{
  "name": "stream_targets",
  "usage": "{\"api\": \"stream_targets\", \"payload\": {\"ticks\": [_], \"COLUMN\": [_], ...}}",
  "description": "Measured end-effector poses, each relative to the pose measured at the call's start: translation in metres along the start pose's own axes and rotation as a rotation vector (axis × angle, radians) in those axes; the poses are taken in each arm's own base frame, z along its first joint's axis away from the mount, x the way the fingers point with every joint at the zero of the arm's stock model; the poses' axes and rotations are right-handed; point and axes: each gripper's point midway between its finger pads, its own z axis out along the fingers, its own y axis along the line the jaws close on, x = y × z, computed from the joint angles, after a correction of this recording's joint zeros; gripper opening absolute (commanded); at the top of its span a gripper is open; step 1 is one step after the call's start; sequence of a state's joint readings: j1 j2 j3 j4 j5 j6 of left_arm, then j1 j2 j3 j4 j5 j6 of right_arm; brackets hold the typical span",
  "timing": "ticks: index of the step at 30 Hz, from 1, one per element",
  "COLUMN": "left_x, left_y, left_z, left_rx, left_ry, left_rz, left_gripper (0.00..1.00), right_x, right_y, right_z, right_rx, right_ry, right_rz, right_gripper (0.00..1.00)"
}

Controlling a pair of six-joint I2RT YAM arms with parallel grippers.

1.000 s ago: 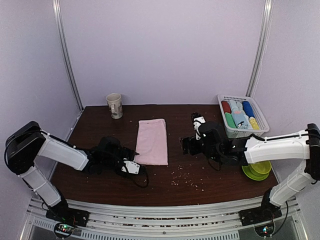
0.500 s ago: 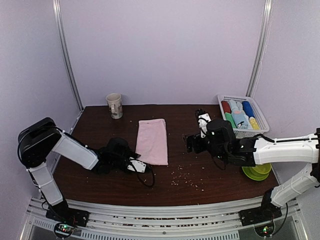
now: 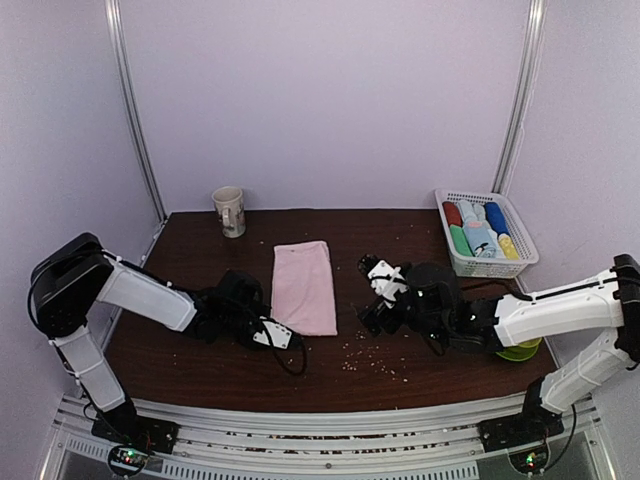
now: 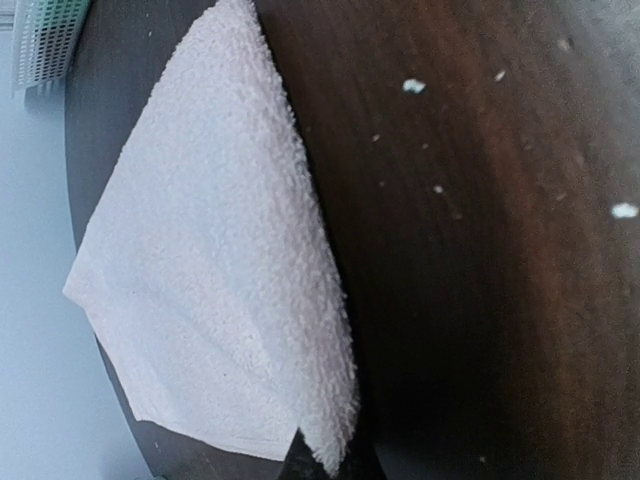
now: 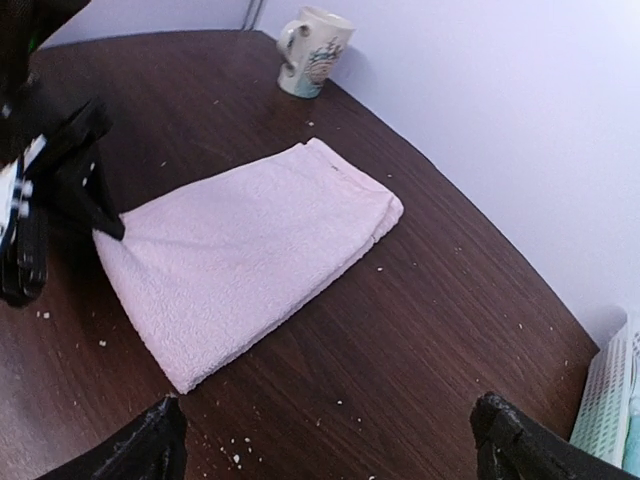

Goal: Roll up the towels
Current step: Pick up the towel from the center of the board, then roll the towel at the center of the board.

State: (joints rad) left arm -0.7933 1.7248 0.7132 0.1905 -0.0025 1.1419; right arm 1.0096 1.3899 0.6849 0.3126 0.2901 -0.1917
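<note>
Pink towel (image 3: 304,287) lies flat, long axis running near-to-far, left tool (image 3: 280,335) pinching its near corner, right tool (image 5: 330,445) wide

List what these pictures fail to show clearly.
- Left wrist view: left gripper nearly cut off by the bottom edge; whether it pinches a corner of the pink towel is unclear.
- Top view: green dish half hidden under the right arm.
- Right wrist view: basket cut by the right edge.
- Top view: pale specks too small to identify.
</note>
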Motion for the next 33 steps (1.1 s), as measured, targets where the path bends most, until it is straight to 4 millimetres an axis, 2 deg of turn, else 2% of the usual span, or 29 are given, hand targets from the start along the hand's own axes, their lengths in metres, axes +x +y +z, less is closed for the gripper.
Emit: {"api": "stream_targets", "payload": {"ticks": [9,17,22,29,33], "left_x": [-0.021,-0.013,-0.009,-0.014,-0.015], "left_y": [-0.03,-0.032,-0.028,-0.038,-0.042], "left_z": [-0.023,-0.039,-0.046,-0.052,-0.054], "left_rx": [0.208,0.335,0.365,0.422,0.442], "left_ry": [-0.141,-0.237,-0.278,-0.302,-0.304], "left_rz": [-0.086,-0.249,-0.312,-0.337,-0.344], "left_gripper": [0.0,0.0,0.0,0.0,0.0], "right_x": [0.032,0.068,0.077,0.066,0.063], "right_y": [0.064,0.121,0.141,0.151,0.152], "right_z": [0.018,0.013,0.014,0.034,0.043], "right_rx": [-0.16,-0.319,-0.351,-0.279,-0.246], "right_ry": [-0.008,-0.024,-0.043,-0.095,-0.115], "right_rz": [-0.433,-0.633,-0.665,-0.649,-0.656], "right_gripper": [1.0,1.0,0.98,0.91,0.81]}}
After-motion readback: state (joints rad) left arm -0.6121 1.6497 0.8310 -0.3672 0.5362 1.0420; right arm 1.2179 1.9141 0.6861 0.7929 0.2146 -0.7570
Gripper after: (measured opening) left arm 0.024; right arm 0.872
